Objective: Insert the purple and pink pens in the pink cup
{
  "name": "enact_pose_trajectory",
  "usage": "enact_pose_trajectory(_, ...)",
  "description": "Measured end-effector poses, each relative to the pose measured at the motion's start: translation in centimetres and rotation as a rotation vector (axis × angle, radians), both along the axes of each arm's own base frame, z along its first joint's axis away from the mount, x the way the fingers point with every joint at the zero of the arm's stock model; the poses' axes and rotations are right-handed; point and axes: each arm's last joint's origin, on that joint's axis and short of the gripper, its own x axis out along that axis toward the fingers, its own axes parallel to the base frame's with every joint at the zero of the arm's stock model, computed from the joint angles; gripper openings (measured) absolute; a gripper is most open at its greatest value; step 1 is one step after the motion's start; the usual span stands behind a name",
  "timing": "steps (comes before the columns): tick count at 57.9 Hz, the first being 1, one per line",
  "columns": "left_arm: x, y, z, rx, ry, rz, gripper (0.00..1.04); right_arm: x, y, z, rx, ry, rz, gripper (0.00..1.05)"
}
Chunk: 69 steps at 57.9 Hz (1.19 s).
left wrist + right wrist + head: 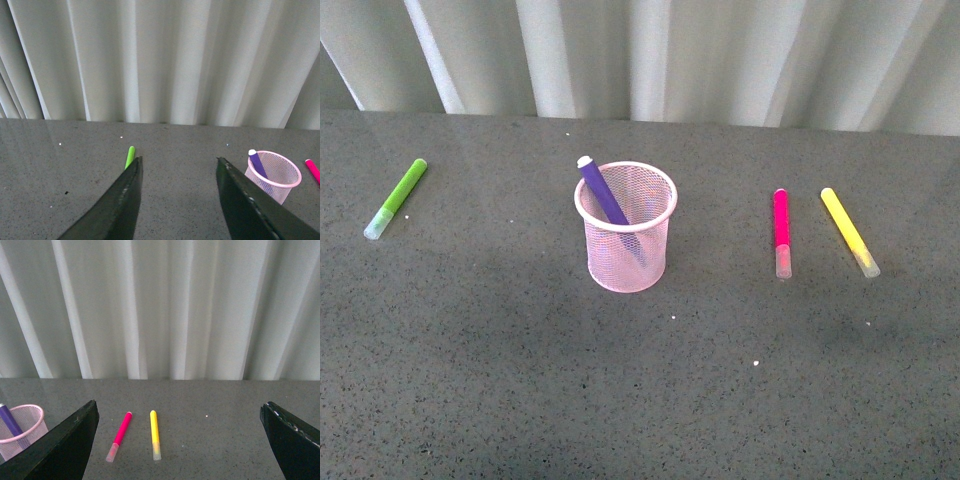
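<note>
The pink cup (630, 228) stands upright mid-table, a mesh holder with the purple pen (603, 190) leaning inside it, its end sticking out over the rim. The pink pen (781, 232) lies flat on the table to the cup's right, clear cap toward me. Neither arm shows in the front view. My left gripper (179, 165) is open and empty, with the cup (277, 175) and purple pen (257, 162) off to one side. My right gripper (180, 412) is open wide and empty, the pink pen (119, 436) lying on the table beyond it.
A yellow marker (849, 231) lies just right of the pink pen, also seen as the yellow marker (155, 434) in the right wrist view. A lime-green marker (396, 198) lies far left. Grey speckled tabletop (640, 400); pale curtain (650, 55) behind.
</note>
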Motion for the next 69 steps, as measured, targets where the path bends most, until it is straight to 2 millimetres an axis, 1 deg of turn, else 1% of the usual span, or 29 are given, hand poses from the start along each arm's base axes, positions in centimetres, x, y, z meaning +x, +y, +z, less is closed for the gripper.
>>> enact_pose_trajectory(2,0.0,0.0,0.0,0.0,0.0,0.0,0.64,0.0,0.0,0.0,0.0,0.0,0.007,0.98)
enact_pose_trajectory(5,0.0,0.0,0.0,0.0,0.0,0.0,0.77,0.2,0.0,0.1,0.037,0.025,0.206,0.98)
enact_pose_trajectory(7,0.0,0.0,0.0,0.0,0.0,-0.003,0.82,0.3,0.1,0.7,0.061,0.037,0.318,0.98)
enact_pose_trajectory(10,0.0,0.0,0.0,0.0,0.0,-0.002,0.91,0.6,0.2,1.6,0.082,0.031,0.394,0.98)
enact_pose_trajectory(13,0.0,0.0,0.0,0.001,0.0,0.0,1.0,1.3,0.0,3.9,0.091,-0.032,0.403,0.98)
enact_pose_trajectory(15,0.0,0.0,0.0,0.002,0.0,0.0,0.99,2.0,-0.1,5.5,0.087,-0.075,0.377,0.98)
enact_pose_trajectory(17,0.0,0.0,0.0,0.002,0.0,0.0,0.97,3.3,-0.4,7.5,0.079,-0.128,0.32,0.98)
enact_pose_trajectory(18,0.0,0.0,0.0,0.002,-0.001,0.0,0.97,3.7,-0.5,7.9,0.075,-0.14,0.302,0.98)
enact_pose_trajectory(21,0.0,0.0,0.0,0.002,-0.001,0.0,0.98,6.1,-0.7,10.0,0.068,-0.184,0.226,0.98)
enact_pose_trajectory(23,0.0,0.0,0.0,0.002,0.0,0.0,0.98,8.5,-0.8,11.2,0.078,-0.173,0.182,0.98)
enact_pose_trajectory(24,0.0,0.0,0.0,0.002,0.0,0.0,0.98,9.1,-0.8,11.4,0.078,-0.17,0.16,0.98)
enact_pose_trajectory(26,0.0,0.0,0.0,0.002,-0.001,0.0,0.98,12.3,-0.7,12.0,0.078,-0.12,0.103,0.98)
enact_pose_trajectory(28,0.0,0.0,0.0,0.002,-0.001,0.0,0.98,14.3,-0.6,12.1,0.083,-0.072,0.075,0.98)
enact_pose_trajectory(29,0.0,0.0,0.0,0.002,-0.001,0.0,0.98,15.9,-0.4,12.0,0.083,-0.031,0.059,0.98)
enact_pose_trajectory(30,0.0,0.0,0.0,0.002,-0.001,0.0,0.98,16.7,-0.4,11.9,0.081,-0.008,0.051,0.98)
enact_pose_trajectory(32,0.0,0.0,0.0,0.002,-0.001,0.0,0.98,19.9,0.1,11.1,0.069,0.083,0.024,0.98)
enact_pose_trajectory(33,0.0,0.0,0.0,0.002,-0.001,0.0,0.98,20.7,0.2,10.8,0.064,0.11,0.019,0.98)
enact_pose_trajectory(35,0.0,0.0,0.0,0.002,-0.001,0.0,0.98,24.1,1.1,9.4,0.042,0.226,0.013,0.98)
enact_pose_trajectory(36,0.0,0.0,0.0,0.002,-0.001,0.0,0.98,24.5,1.2,9.2,0.041,0.239,0.014,0.98)
enact_pose_trajectory(37,0.0,0.0,0.0,0.002,-0.001,0.0,0.98,25.9,1.7,8.4,0.034,0.295,0.02,0.98)
enact_pose_trajectory(40,0.0,0.0,0.0,0.002,-0.001,0.0,0.98,28.3,2.8,6.7,0.024,0.407,0.041,0.98)
enact_pose_trajectory(43,0.0,0.0,0.0,0.002,-0.001,0.0,0.98,31.2,4.7,4.1,0.0,0.561,0.075,0.98)
enact_pose_trajectory(44,0.0,0.0,0.0,0.002,-0.001,0.0,0.98,31.6,5.0,3.7,-0.002,0.585,0.08,0.98)
enact_pose_trajectory(46,0.0,0.0,0.0,0.002,-0.001,0.0,0.98,33.1,6.5,2.0,-0.02,0.684,0.105,0.98)
enact_pose_trajectory(49,0.0,0.0,0.0,0.002,-0.001,0.0,0.98,33.9,7.6,0.9,-0.028,0.748,0.122,0.98)
enact_pose_trajectory(52,0.0,0.0,0.0,0.002,-0.001,0.0,0.98,35.1,9.6,-0.9,-0.035,0.845,0.138,0.98)
enact_pose_trajectory(58,0.0,0.0,0.0,0.003,-0.001,0.0,0.98,36.1,12.2,-2.8,-0.018,0.944,0.151,0.98)
enact_pose_trajectory(63,0.0,0.0,0.0,0.003,-0.001,0.0,0.98,36.4,12.9,-3.9,0.006,0.978,0.142,0.98)
enact_pose_trajectory(69,0.0,0.0,0.0,0.003,-0.001,0.0,0.98,36.5,13.0,-5.0,0.039,1.005,0.12,0.98)
